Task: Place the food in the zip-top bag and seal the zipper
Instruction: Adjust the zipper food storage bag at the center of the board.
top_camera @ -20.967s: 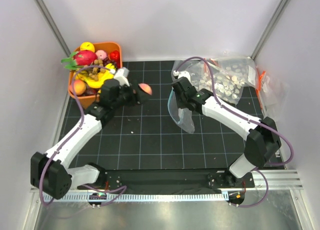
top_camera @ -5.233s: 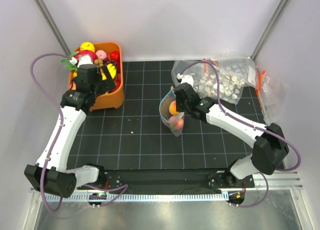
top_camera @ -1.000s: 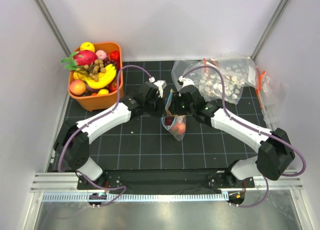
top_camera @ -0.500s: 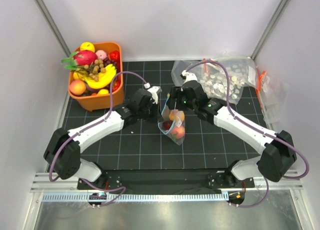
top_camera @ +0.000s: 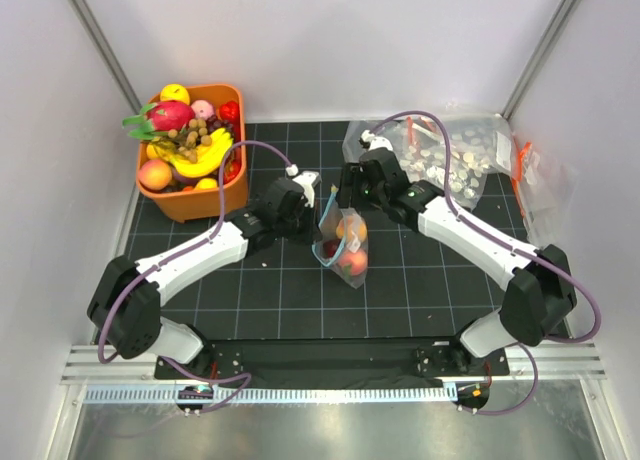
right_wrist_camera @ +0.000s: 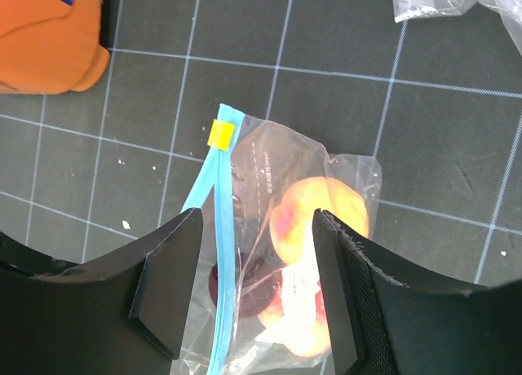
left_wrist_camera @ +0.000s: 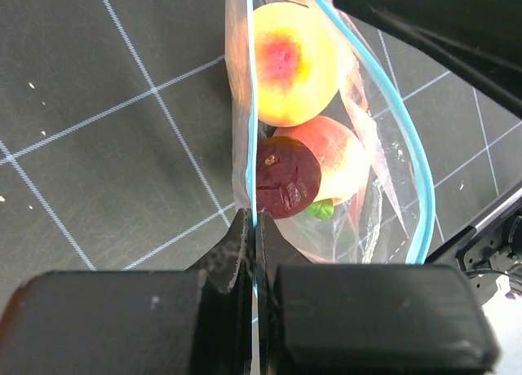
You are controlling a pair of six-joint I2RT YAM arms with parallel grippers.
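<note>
The left pincer (left_wrist_camera: 253, 228) is seen clamped shut on the mouth edge of the small clear plastic zip-top bag (left_wrist_camera: 371, 138). The thin teal-blue zipper strip (left_wrist_camera: 251, 106) is pinched between its fingers and runs straight out from the tips. Just beyond those tips, three pieces are seen inside the bag. A dark red round piece (left_wrist_camera: 285, 175) lies closest. A round orange-pink toy fruit (left_wrist_camera: 338, 159) is pressed against it, and a round yellow toy fruit with a pink-red blush (left_wrist_camera: 294, 61) lies farthest out. The strip's other run is bowed away to the right of this pincer, so the mouth is left gaping and unsealed.

The right pincer (right_wrist_camera: 257, 220) is held with its jaws spread wide, and nothing is gripped by it. The bag is seen beneath and between its fingers, apart from both. A small yellow slider tab (right_wrist_camera: 221, 134) is fixed at the strip's end, just beyond the tips.

Both pincers are placed close together at the bag's mouth, and the bag is rested on the black gridded table (top_camera: 250, 290). An orange plastic bin of toy fruit (top_camera: 190, 205) is set well apart on the left pincer's left side. Bigger clear bags speckled with white pieces (top_camera: 450, 155) are heaped near, behind the right pincer.
</note>
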